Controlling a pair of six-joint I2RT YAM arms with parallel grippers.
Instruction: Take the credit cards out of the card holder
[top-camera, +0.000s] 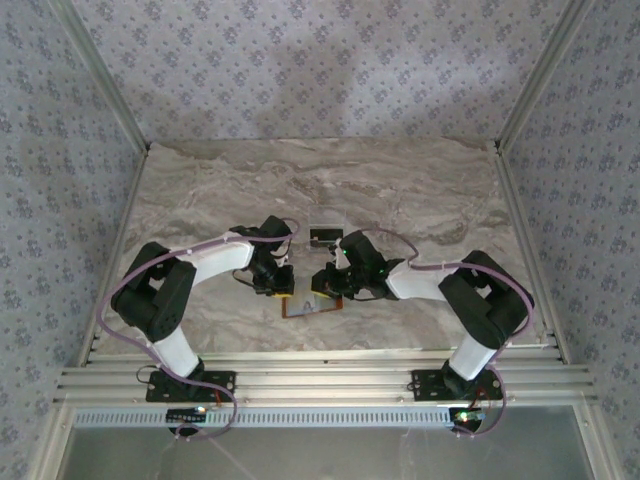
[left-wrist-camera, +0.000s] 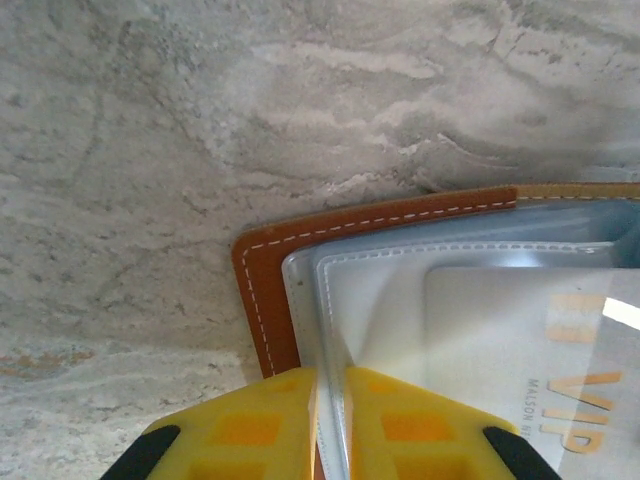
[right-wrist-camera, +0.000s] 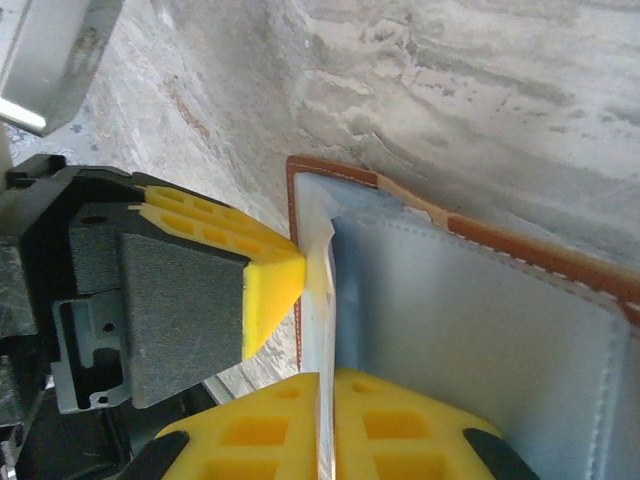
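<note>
Your card holder (top-camera: 312, 306) lies open on the tabletop (top-camera: 420, 190), near its front edge, with both arms meeting over it. In your left wrist view the brown stitched edge shows with a clear pocket (left-wrist-camera: 370, 300) on top of it.

Your left claw (left-wrist-camera: 330, 390) is pinched together on the edge of that clear pocket; the yellow fingers have only the thin plastic between them. Your right claw (right-wrist-camera: 327, 395) is likewise pressed together on a thin leaf of the grey-blue lining, a little to the right of the left claw and higher up, with a clear gap between the two grips.

By my reading, you are early in the job. A pale card (left-wrist-camera: 520, 340) with gold lettering sits fully inside the clear pocket, and neither claw has hold of the card itself, only of the pockets. In the top view a small dark rectangle (top-camera: 322, 236) lies on the tabletop just beyond the claws; it may be a card already out, but it is too small to tell. Whether other cards are tucked in the other pockets is hidden. What is left, as far as you can see here: spread the pocket, get a grip on the pale card, and slide it out.
</note>
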